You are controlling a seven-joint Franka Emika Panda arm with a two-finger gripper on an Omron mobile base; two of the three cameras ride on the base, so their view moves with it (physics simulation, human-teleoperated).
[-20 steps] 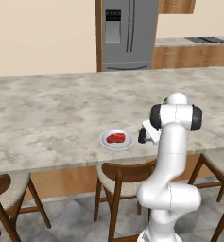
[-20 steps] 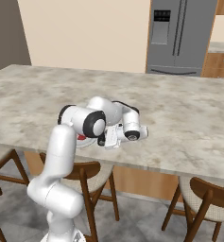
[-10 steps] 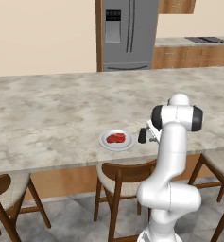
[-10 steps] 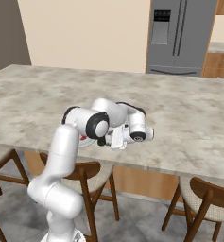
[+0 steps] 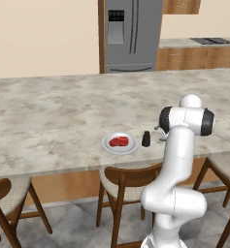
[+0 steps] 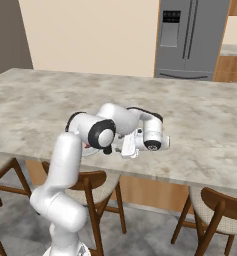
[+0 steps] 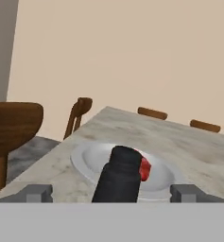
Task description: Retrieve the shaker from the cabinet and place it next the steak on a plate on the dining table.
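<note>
A long dining table (image 5: 48, 116) with a beige-grey marbled stone top runs across the room. On it, near the front edge, sits one small round white-grey plate (image 5: 108, 146) with a raised rim, and on that plate lies one small flat red steak (image 5: 119, 141). One small black cylindrical shaker (image 5: 146, 138) with a narrower neck stands upright on the tabletop just beside the plate, on its right in the left base view, not on the plate itself.

One white robot arm with dark joints bends over the table's front edge. Its two-finger gripper (image 7: 110, 193) is level with the shaker, and in the hand view the two grey fingertips (image 7: 36, 193) stand spread wide on either side of the shaker, with clear gaps, not touching it. In that view the shaker rises in front of the plate and steak.

Three wooden chairs with curved backs show along the near side in the left base view; one (image 5: 120, 183) is tucked under the table below the plate. One grey steel refrigerator (image 5: 131, 34) stands against the far wall.
</note>
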